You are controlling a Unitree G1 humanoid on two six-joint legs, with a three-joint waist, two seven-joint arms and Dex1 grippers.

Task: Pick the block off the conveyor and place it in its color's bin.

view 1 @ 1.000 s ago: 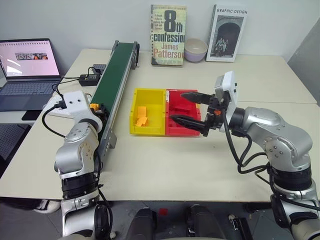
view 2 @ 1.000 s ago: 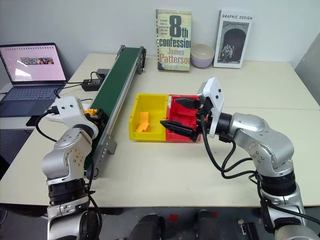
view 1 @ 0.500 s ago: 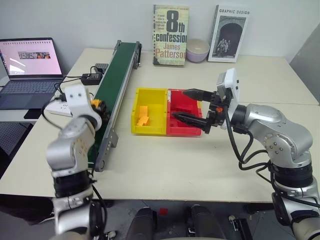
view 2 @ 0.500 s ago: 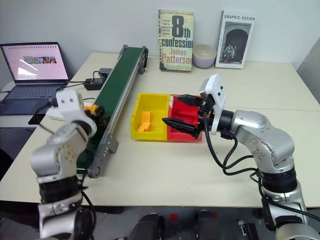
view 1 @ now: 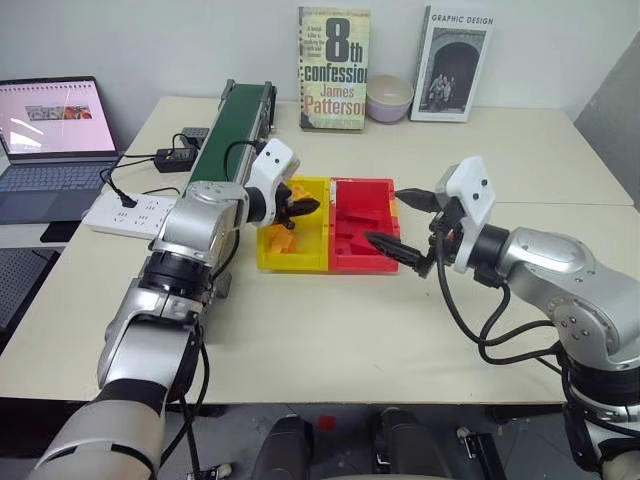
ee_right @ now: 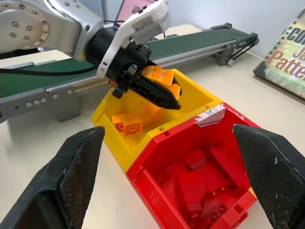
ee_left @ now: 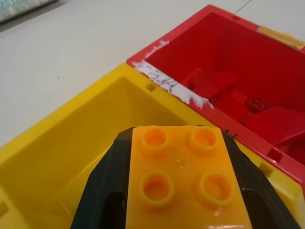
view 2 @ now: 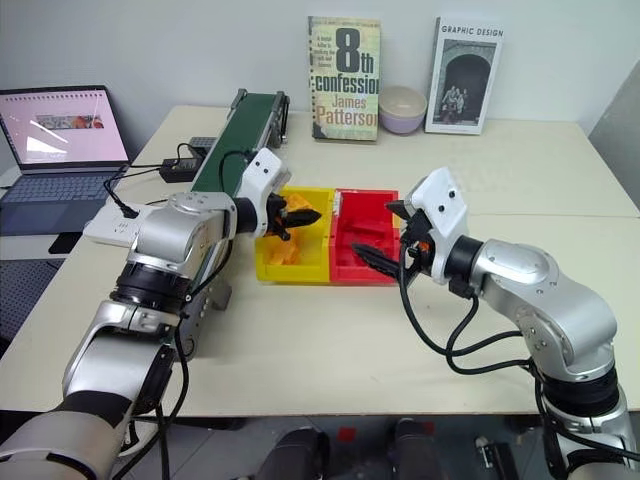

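The left tool point(view 1: 300, 207) pinches one orange block point(ee_left: 183, 179) above the yellow bin point(view 1: 270, 255), arm reaching across from the conveyor point(view 1: 228, 130). The right tool point(view 1: 400, 228) hangs wide, holding nothing, by the red bin point(view 1: 385, 262). Two bins sit touching on the surface point(view 1: 330, 330); two books point(view 1: 333, 68) stand behind.

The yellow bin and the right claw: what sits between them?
The red bin, touching the yellow bin, holding red blocks. The open right gripper hangs beside it, seen in the head views.
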